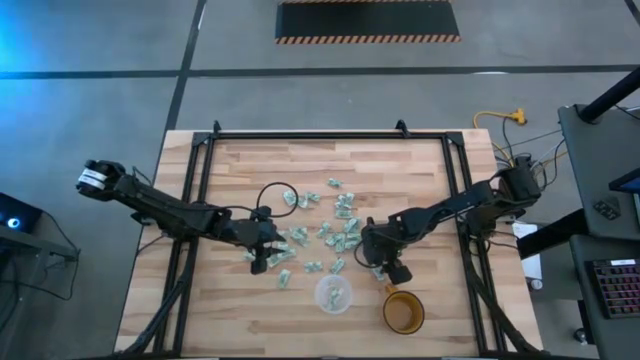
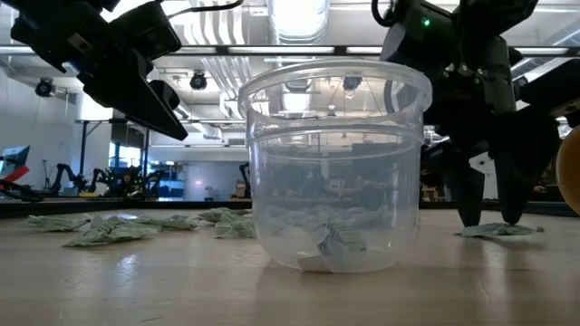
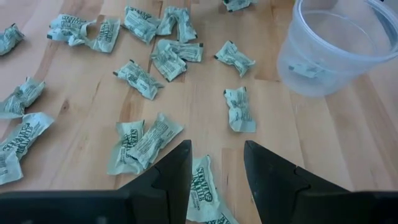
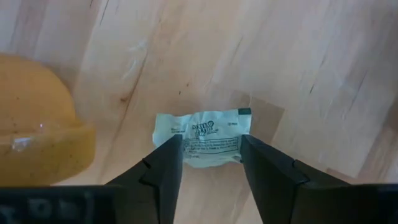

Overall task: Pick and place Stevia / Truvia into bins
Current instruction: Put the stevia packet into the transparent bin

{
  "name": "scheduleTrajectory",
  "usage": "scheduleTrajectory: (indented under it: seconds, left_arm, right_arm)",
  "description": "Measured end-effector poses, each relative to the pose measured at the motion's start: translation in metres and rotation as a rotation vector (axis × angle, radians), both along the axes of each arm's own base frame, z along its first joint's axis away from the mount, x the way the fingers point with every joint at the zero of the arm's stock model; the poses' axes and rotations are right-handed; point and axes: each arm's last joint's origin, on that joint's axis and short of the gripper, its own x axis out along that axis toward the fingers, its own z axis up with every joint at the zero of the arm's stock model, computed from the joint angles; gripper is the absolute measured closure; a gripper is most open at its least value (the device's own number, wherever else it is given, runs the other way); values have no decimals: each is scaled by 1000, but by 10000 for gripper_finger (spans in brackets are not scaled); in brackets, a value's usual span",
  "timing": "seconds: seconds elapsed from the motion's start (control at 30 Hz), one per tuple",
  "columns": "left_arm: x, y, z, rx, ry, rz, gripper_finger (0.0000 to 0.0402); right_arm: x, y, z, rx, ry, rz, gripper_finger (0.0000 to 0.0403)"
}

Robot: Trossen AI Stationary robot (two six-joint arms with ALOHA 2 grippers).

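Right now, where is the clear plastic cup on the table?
In the high view the clear cup stands near the table's front edge, just left of the amber mug, below the scattered sachets and between the two hands.

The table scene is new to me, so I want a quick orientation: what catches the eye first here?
Pale green paper sachets lie scattered over the middle of the wooden table. At its near edge stands a clear round plastic cup holding a few sachets, beside an amber mug. The right gripper has its jaws open around one sachet; the left gripper hovers open.

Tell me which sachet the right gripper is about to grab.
The lone sachet beside the amber mug, lying between the right gripper fingers, apart from the scattered pile.
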Motion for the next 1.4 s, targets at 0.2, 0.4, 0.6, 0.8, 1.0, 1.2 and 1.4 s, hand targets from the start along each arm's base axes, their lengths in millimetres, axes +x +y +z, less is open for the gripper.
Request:
scheduleTrajectory:
  seconds: [0.2, 0.4, 0.6, 0.8, 1.0, 1.2, 1.4]
  left_arm:
    - [0, 0, 1, 0, -7, 2, 272]
    - [1, 1, 1, 11, -10, 16, 272]
    - [1, 1, 0, 11, -10, 17, 272]
    - [1, 1, 1, 11, -10, 17, 272]
    - [1, 1, 1, 14, -15, 23, 272]
    - [1, 1, 2, 22, -24, 36, 272]
    - [3, 1, 3, 16, -44, 35, 272]
  right_arm:
    - [1, 0, 0, -21, -3, -4, 248]
    - [1, -1, -1, -62, -11, -10, 302]
    - [-1, -2, 5, -73, -24, -16, 361]
    - [-4, -2, 25, -52, -108, -18, 386]
    - [-2, -2, 52, -14, -285, -19, 389]
    - [11, 4, 77, 19, -574, 31, 389]
    - [21, 14, 82, 29, -725, 89, 390]
